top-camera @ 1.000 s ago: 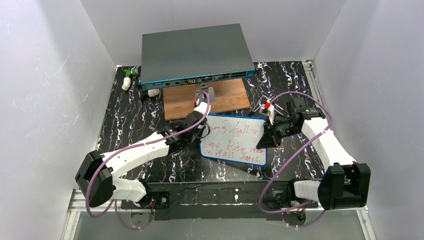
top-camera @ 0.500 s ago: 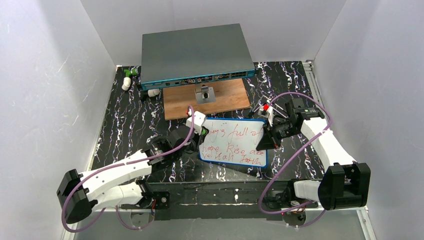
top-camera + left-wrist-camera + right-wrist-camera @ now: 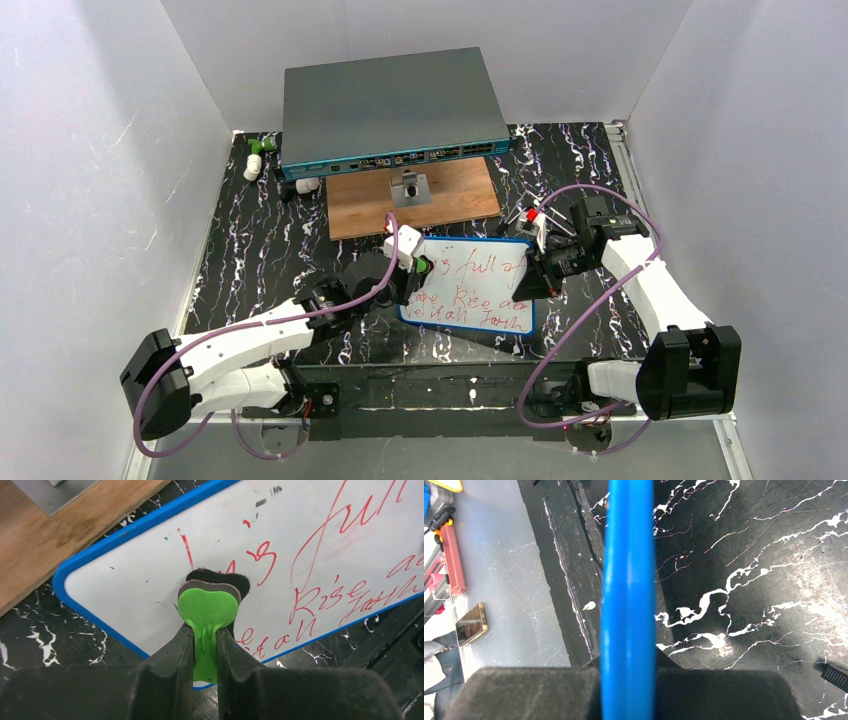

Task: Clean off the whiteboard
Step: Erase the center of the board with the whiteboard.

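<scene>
Right, whiteboard (image 3: 480,285) first: one only, held up over the black marbled table (image 3: 260,240) roughly at ctr, just nearer than the wooden board (image 3: 445,200). Its long axis runs L-R across the table, R end a touch nearer the arm bases. The writing reads upright from the arms' side. It is a white rectangle w/ a thin blue frame and rounded corners. It carries three rows of red handwriting. The L wrist view (image 3: 310,540) shows its top-left corner mostly bare white, w/ a few stray red strokes and dark specks.

One eraser (image 3: 207,607), green body w/ a black felt pad, pressed pad-down on the board's L part, among the first letters. The L gripper (image 3: 205,640) pinches the eraser's green stem, fingers (image 3: 175,655) tight on either side. From above, the gripper (image 3: 408,262) sits over the board's L edge.

R gripper (image 3: 538,268) is at the board's R edge, clamped on the blue frame. The R wrist view shows that frame (image 3: 629,580) edge-on, running straight up btwn the two dark pads (image 3: 534,692).

Further out: one grey-teal network switch (image 3: 390,110) at the back, ports facing the arms. One small metal bracket (image 3: 408,188) on the wooden board. A few small white and green pieces (image 3: 258,155) sit at the far-left corner; can't tell what they are.
</scene>
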